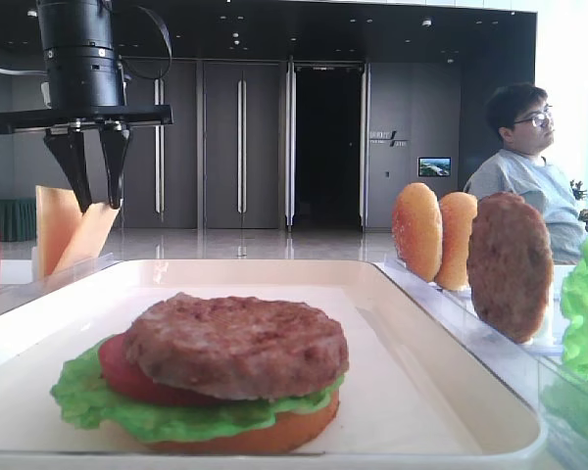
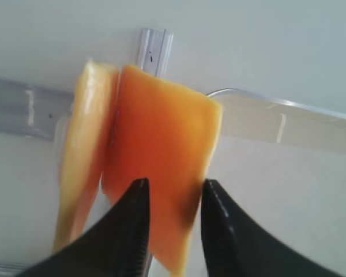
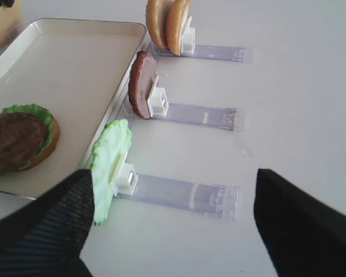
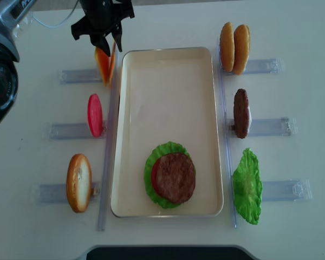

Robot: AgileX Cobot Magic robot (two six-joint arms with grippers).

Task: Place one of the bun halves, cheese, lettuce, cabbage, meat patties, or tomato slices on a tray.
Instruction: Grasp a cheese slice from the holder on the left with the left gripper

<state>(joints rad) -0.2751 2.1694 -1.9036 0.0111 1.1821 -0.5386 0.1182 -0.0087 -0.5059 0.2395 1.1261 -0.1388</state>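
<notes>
Two pale orange cheese point(image 2: 161, 133) slices stand leaning in a clear holder beside the tray's far left corner point(image 4: 105, 65). My left gripper point(image 2: 173, 196) hangs over them point(image 1: 96, 191), its fingers narrowed on either side of one leaning slice. I cannot see whether they pinch it. The cream tray point(image 4: 168, 51) holds a stack: a bun half, lettuce, a tomato slice and a meat patty point(image 4: 174, 177) on top. My right gripper point(image 3: 173, 231) is open and empty above the table, away from the lettuce point(image 3: 111, 161) in its holder.
Clear holders flank the tray. On the left stand a tomato slice point(image 4: 95, 115) and a bun half point(image 4: 79, 182). On the right stand two bun halves point(image 4: 234, 47), a patty point(image 4: 240, 112) and lettuce point(image 4: 248, 187). A seated person point(image 1: 524, 166) is beyond the table.
</notes>
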